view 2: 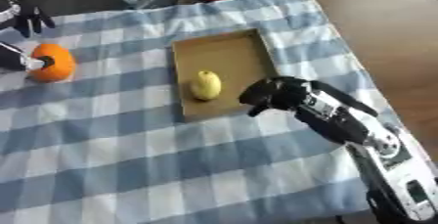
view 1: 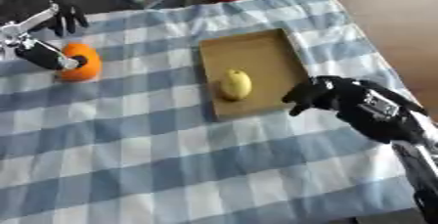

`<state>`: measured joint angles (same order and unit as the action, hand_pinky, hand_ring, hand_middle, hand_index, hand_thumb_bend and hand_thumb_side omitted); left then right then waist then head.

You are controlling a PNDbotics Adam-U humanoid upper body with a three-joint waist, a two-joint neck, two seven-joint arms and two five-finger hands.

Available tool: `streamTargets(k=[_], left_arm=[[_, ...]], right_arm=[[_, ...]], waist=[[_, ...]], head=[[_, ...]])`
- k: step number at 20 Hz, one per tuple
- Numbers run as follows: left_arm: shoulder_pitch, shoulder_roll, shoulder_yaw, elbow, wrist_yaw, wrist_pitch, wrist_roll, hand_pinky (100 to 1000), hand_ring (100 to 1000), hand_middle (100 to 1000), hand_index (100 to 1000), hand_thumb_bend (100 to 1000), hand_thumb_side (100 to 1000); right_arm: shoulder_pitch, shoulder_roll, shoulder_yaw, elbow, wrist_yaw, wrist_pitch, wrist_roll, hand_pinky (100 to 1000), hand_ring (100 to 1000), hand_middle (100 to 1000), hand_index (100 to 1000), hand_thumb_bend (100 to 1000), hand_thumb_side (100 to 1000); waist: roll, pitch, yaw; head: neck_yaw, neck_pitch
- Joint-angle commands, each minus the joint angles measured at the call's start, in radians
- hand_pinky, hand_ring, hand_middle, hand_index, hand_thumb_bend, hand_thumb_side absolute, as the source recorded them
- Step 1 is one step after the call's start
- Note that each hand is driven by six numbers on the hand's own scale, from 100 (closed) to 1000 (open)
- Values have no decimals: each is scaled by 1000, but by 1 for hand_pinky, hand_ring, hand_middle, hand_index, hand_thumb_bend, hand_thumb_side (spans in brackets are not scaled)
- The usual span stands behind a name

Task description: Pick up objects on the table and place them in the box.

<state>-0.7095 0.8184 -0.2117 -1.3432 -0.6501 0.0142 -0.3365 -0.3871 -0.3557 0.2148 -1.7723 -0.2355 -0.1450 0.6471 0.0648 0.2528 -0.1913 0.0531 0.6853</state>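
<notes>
One lemon (view 1: pixel 236 84) lies in the single box (view 1: pixel 256 47), one orange (view 1: pixel 83 60) at nine o'clock reached for by the left hand (view 1: pixel 53 57), while the right hand (view 2: pixel 272 95) hangs open and empty at the box's four o'clock.

The right hand (view 2: pixel 275 95), at centre right of the frame, is matte black, with bulky rounded segments. Behind it the forearm is black with small white label patches, then turns to a white and silver shell toward the lower right corner. The left hand (view 1: pixel 60 15), upper left, has black fingers on a silver metal bracket.
</notes>
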Motion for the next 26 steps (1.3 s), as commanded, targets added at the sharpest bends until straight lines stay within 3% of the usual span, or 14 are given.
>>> streamTargets(k=[1, 21, 24, 26], left_arm=[[-11, 39, 27, 30, -7, 5, 12, 613, 512, 519, 724, 498, 100], [-87, -108, 28, 261, -232, -13, 94, 638, 548, 558, 743, 496, 100], [-93, -122, 29, 287, -266, -10, 102, 631, 538, 533, 704, 461, 100], [-96, -125, 29, 294, -297, -8, 108, 591, 496, 483, 651, 387, 100]], right_arm=[[-10, -15, -13, -8, 2, -2, -3, 739, 843, 756, 747, 100, 1000], [-14, -3, -7, -8, 1, 2, 5, 739, 844, 755, 747, 100, 1000], [-14, -2, -7, -8, 2, 3, 5, 739, 844, 755, 747, 100, 1000], [-14, -2, -7, -8, 2, 3, 5, 739, 844, 755, 747, 100, 1000]], waist=[[-4, -20, -1], [-7, -11, -31], [-7, -10, -34], [-6, -10, -35]], head=[[1, -1], [14, 0], [15, 0], [15, 2]])
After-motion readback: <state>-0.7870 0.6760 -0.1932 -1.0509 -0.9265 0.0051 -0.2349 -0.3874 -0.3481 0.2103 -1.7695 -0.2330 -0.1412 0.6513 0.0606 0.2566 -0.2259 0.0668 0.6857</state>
